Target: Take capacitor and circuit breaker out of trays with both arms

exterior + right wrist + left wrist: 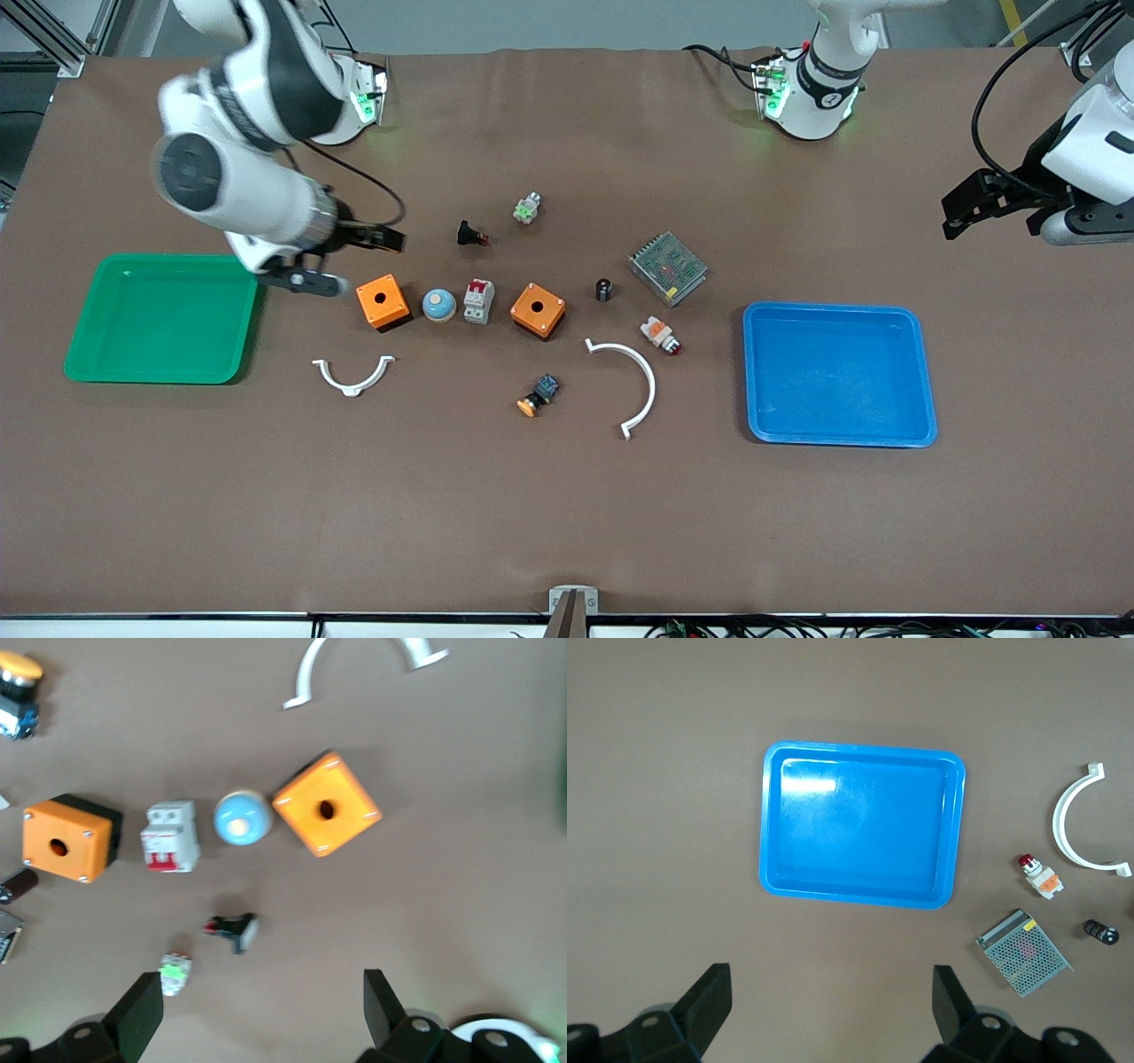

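Observation:
The capacitor (603,290) is a tiny black cylinder standing on the table beside a metal mesh box. It also shows in the left wrist view (1101,932) and at the edge of the right wrist view (18,884). The breaker (478,301), white-grey with red levers, lies between a blue dome and an orange box; it also shows in the right wrist view (170,836). My right gripper (319,266) (263,1010) is open and empty, in the air between the green tray and an orange box. My left gripper (970,208) (830,1005) is open and empty, over bare table by the blue tray.
A green tray (159,319) sits at the right arm's end and a blue tray (837,372) at the left arm's end. Two orange boxes (383,301) (538,311), a blue dome (438,305), the mesh box (668,268), several push-buttons and two white curved brackets (353,376) (633,381) lie between them.

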You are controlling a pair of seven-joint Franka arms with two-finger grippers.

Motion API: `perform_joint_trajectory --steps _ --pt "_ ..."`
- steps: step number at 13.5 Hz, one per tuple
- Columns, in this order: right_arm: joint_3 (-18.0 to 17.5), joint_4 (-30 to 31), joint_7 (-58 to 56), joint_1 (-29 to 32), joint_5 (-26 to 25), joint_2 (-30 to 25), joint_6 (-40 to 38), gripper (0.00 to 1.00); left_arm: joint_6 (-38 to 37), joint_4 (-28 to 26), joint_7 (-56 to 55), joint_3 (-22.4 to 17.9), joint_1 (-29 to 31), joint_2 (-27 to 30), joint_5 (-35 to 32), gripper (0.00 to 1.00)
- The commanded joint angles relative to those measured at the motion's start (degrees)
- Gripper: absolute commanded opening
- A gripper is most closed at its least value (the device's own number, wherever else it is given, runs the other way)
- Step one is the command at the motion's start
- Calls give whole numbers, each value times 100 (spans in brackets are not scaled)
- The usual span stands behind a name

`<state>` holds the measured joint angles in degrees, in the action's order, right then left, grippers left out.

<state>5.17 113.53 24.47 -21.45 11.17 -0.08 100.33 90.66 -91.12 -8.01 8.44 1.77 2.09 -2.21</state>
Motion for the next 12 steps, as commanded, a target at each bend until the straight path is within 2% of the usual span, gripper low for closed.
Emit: perform_joint_trajectory --steps 1,5,8,12 --pt "-78 266 -600 605 -614 -579 -179 100 -4 -239 81 -105 -71 248 107 100" --pt "-78 57 -2365 1800 -862 -739 -171 100 -4 -257 81 -105 -89 283 107 100" --pt "-69 -356 -2500 2039 -1213 -713 -233 100 5 -266 81 -105 -89 283 107 100" --pt "-78 -875 -3132 2435 -1223 -590 -400 100 5 -301 81 -105 -89 301 107 100"
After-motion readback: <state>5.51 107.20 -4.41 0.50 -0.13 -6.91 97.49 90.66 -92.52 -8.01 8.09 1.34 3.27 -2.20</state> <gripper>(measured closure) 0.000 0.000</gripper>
